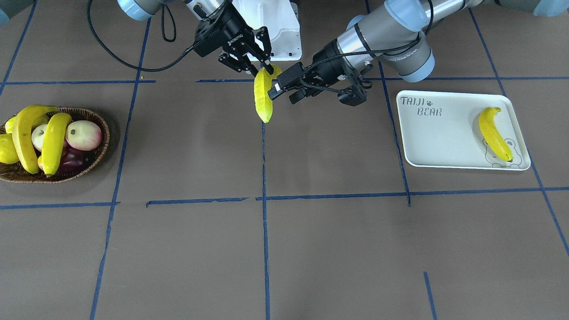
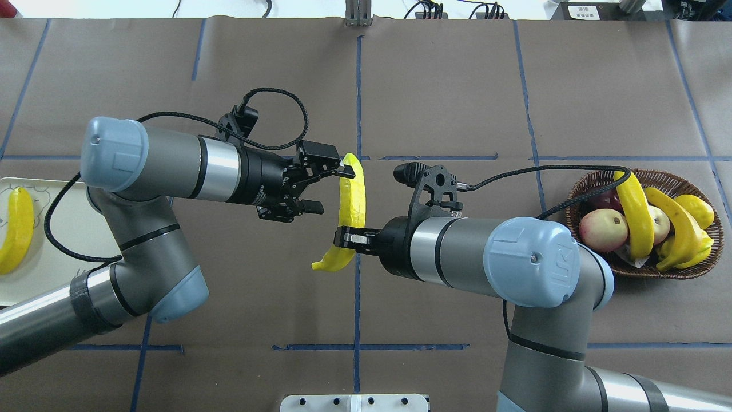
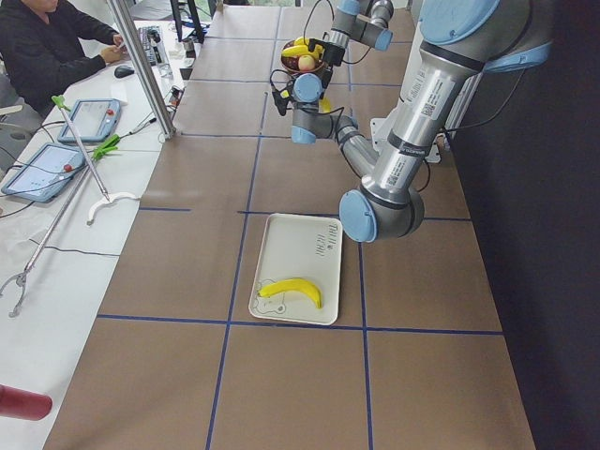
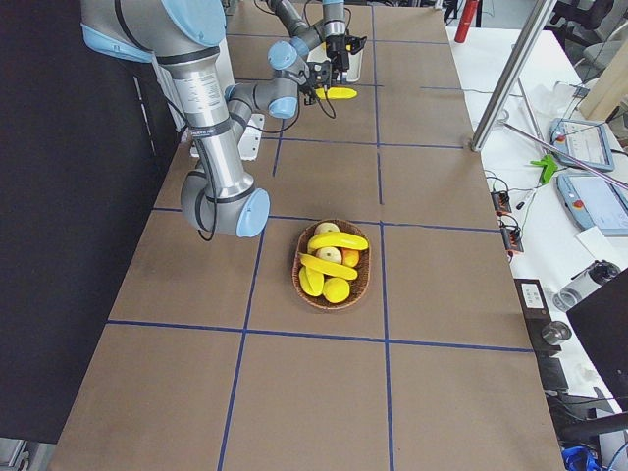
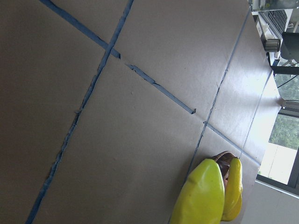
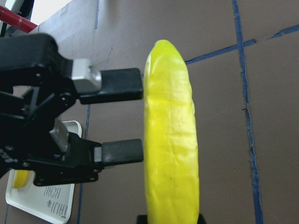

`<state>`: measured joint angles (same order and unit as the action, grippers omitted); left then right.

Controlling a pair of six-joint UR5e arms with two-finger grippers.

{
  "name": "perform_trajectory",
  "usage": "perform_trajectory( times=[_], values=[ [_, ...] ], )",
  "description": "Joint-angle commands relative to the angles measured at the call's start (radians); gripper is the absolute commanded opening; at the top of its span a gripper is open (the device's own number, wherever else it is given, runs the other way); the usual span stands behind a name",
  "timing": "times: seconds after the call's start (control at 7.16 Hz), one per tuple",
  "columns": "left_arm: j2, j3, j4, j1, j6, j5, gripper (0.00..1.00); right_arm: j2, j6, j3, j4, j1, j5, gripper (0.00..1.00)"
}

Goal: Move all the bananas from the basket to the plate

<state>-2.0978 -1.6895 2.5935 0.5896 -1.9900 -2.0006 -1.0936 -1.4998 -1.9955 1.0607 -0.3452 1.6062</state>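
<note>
Seen from across the worktop (image 1: 311, 249), this is a hand-over in mid-air. The right fingers (image 1: 266, 52) pinch the top end of a banana (image 1: 263, 100) that hangs above the worktop, between the basket (image 1: 101, 149) and the plate (image 1: 438, 142). The left fingers (image 1: 284, 78) are spread and reach in from the plate side. Another banana (image 1: 494, 133) lies on the plate, while a third banana (image 1: 22, 138) and a fourth banana (image 1: 55, 142) rest across the apples (image 1: 83, 134) in the basket. I'd put the job at roughly a quarter done.

From overhead, the right fingers are clamped on the banana's lower stretch, near its tapering end. The left fingers gape wide. The upper tip is at the fruit's far end and the lower one stops short of it.

The right wrist camera shows it best. Both left fingers run parallel with a broad gap, their tips just beside the banana's edge and not around it. I cannot tell whether either tip touches. The fruit rises from between the right fingers at the bottom of that view.

The left wrist camera catches only the banana's rounded end, with the basket beyond it.

In both side views the exchange is too small to judge.

Next, I reckon, the left fingers must push on until the banana sits between them. They should close firmly before the right pair lets go, or the fruit will drop.
</note>
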Motion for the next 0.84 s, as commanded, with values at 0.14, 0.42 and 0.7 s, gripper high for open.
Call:
perform_trajectory(
  times=[0.14,0.42,0.7],
  values=[
    [-0.033,0.031,0.001,-0.063,0.013,0.095,0.65,0.001,0.000,0.000,0.001,-0.001,0.004,0.01],
    [-0.031,0.028,0.002,-0.056,0.095,0.094,0.00,-0.006,0.003,0.000,0.002,0.000,0.026,0.03],
    [-0.033,0.024,0.001,-0.028,0.089,0.089,0.00,-0.008,-0.003,-0.003,0.010,-0.003,0.047,0.99]
  ],
)
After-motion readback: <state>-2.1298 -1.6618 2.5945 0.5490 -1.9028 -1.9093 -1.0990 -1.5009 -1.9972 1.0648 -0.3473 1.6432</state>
